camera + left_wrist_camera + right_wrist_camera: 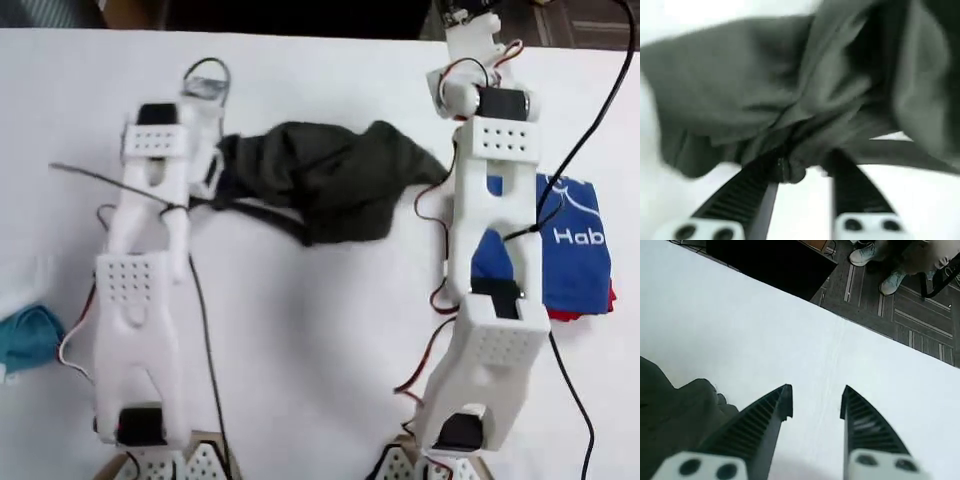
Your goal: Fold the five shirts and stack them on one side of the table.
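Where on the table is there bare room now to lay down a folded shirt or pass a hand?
Widest bare table: between the left arm and right arm, on the near side of the dark green shirt. A narrower strip lies beyond that shirt. Crowded: blue shirt partly under the right arm, teal shirt at the left edge.

Inspection finding: one item of print. White lettering stands on the blue shirt point(578, 255), which lies flat on the table beside the right arm, well back from the right claw point(815, 396) toward that arm's base. A thin white curved line, part of a drawn mark, runs on the side of the letters nearer the claw. The shirt's edge cuts the word short, so only its opening letters show. Wording not transcribed. Nothing else legible in any view.
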